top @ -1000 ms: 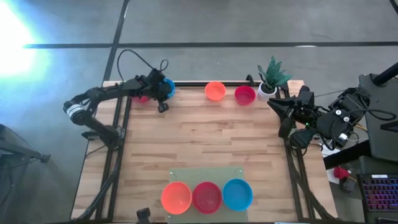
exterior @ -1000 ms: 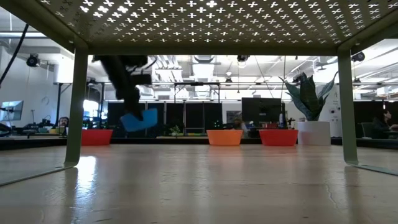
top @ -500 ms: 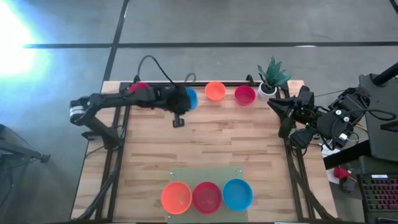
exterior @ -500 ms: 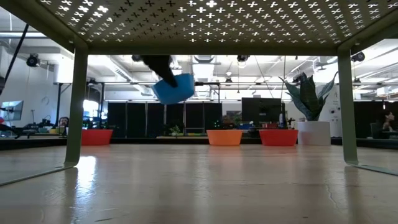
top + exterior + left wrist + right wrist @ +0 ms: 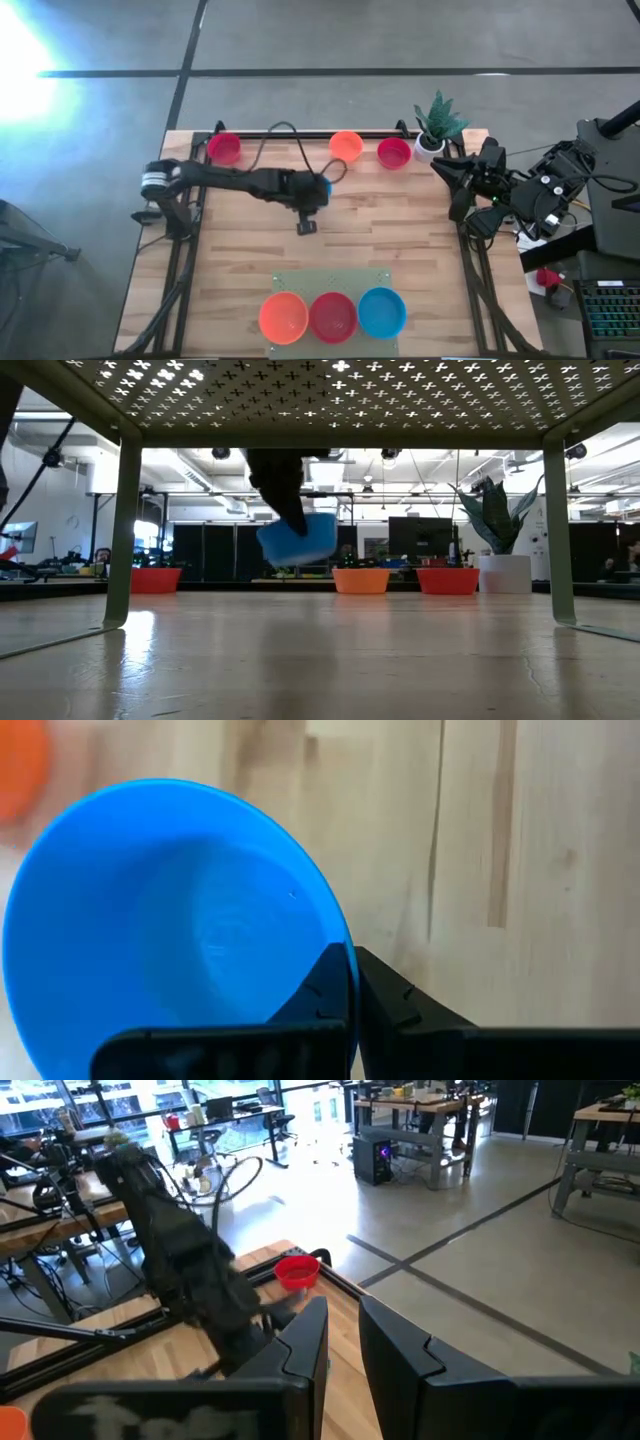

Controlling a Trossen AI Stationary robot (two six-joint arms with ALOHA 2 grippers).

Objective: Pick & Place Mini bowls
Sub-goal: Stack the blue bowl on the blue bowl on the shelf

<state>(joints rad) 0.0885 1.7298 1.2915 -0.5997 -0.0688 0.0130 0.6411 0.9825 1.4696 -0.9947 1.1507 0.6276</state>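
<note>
High view: the left gripper (image 5: 318, 190) has its fingers pinched on the rim of a blue mini bowl (image 5: 322, 186), holding it above the table (image 5: 400, 230), near the far edge. The right gripper (image 5: 447, 172) waits at the right edge, its fingers slightly parted and holding nothing.

No text, label, brand, number or sign can be fully read in any view. The bowls and the table show no lettering, the right gripper's left finger has pale, only partly legible lettering, and the screens in the room behind are too small to tell.
</note>
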